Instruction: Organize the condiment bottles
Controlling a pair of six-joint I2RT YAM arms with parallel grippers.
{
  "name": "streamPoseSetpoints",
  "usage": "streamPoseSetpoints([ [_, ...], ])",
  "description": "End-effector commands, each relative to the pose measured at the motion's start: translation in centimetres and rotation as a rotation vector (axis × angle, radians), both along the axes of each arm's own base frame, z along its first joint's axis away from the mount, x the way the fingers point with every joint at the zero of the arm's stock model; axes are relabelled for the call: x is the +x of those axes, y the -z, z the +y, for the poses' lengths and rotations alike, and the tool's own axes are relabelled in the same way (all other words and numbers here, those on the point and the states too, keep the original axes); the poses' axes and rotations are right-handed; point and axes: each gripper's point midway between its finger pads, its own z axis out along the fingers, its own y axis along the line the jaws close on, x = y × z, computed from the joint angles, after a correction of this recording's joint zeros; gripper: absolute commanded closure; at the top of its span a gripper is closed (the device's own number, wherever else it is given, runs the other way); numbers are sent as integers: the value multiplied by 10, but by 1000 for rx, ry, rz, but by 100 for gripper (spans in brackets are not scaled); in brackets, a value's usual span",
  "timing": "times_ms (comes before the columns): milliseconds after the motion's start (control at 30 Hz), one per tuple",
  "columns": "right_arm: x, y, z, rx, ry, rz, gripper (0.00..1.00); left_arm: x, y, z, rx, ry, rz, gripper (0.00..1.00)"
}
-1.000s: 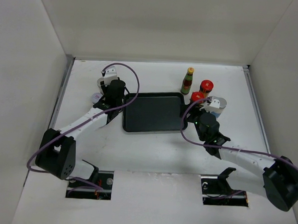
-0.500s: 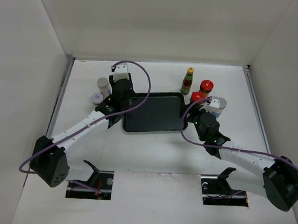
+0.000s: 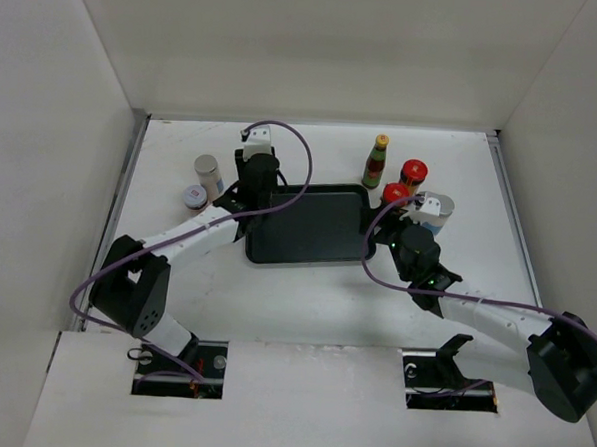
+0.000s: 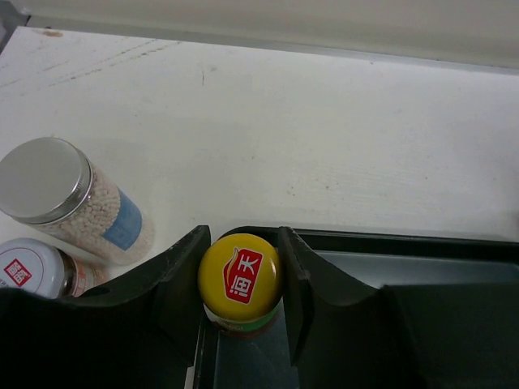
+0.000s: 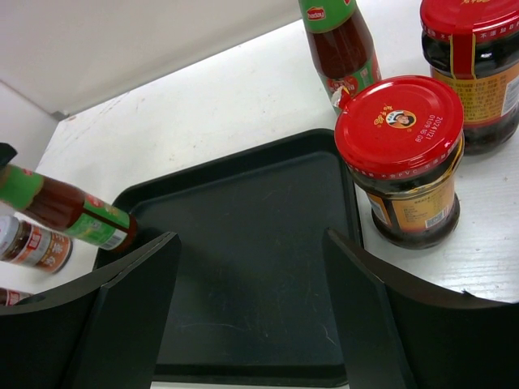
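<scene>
Swinging inward, my left claw (image 4: pixel 242 253) has gone from beside the tray (image 3: pixel 308 234) to its far-left corner, clamped on a yellow-capped bottle (image 4: pixel 240 279) that the top camera cannot see. On the white-walled white tabletop (image 3: pixel 305 294), left of the tray, stand one grey-capped cylinder (image 3: pixel 208 174) and one white-lidded jar (image 3: pixel 194 196); at its far right are one slim bottle (image 3: pixel 376 162) and two red-capped jars (image 3: pixel 413 172). My right claw (image 5: pixel 251 243) gapes empty at the tray's right edge.

Bright even overhead light, soft shadows, sharp.

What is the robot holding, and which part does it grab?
The left gripper is shut on the yellow-capped bottle, pinching it up by its neck, above the tray's corner. The right gripper is open and holds nothing.
</scene>
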Motion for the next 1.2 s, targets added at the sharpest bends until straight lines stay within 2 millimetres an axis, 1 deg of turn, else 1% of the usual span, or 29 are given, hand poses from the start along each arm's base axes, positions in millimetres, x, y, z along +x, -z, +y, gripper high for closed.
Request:
streamPoseSetpoints([
  [0, 5, -28, 7, 49, -14, -69, 22, 17, -70, -7, -145, 3, -216, 85],
  [133, 4, -29, 7, 57, -13, -72, 22, 23, -59, -9, -144, 9, -201, 83],
  [200, 4, -30, 8, 52, -17, -73, 22, 24, -52, -8, -140, 6, -195, 78],
  [267, 4, -30, 8, 56, -16, -73, 22, 24, -45, -9, -139, 7, -191, 70],
  [367, 4, -28, 8, 49, -17, -69, 22, 23, -34, -9, -139, 9, -188, 51],
  [433, 4, -29, 8, 53, -16, -71, 22, 22, -28, -8, -134, 7, -180, 41],
  [533, 4, -29, 8, 51, -17, -71, 22, 15, -29, -7, -137, 8, -183, 23],
  [600, 4, -30, 7, 56, -15, -73, 22, 9, -35, -5, -143, 9, -194, 17],
  [667, 5, -28, 8, 55, -16, -68, 22, 2, -45, -1, -153, 8, -213, 17],
  [733, 4, -30, 9, 51, -21, -71, 21, -6, -55, 9, -167, -11, -233, 17],
  [800, 5, -28, 8, 55, -16, -69, 21, -16, -65, 28, -191, -64, -254, 17],
  [833, 5, -28, 7, 55, -15, -68, 21, -21, -69, 41, -205, -103, -263, 17],
  [900, 5, -28, 8, 52, -18, -67, 21, -27, -73, 64, -231, -165, -267, 17],
  [1000, 5, -27, 8, 55, -16, -66, 21, -24, -65, 94, -239, -250, -213, 16],
  [1067, 6, -25, 11, 50, -24, -57, 21, -16, -51, 106, -233, -280, -145, 15],
  [1167, 6, -26, 12, 47, -29, -62, 21, -1, -28, 113, -225, -284, -59, 15],
])
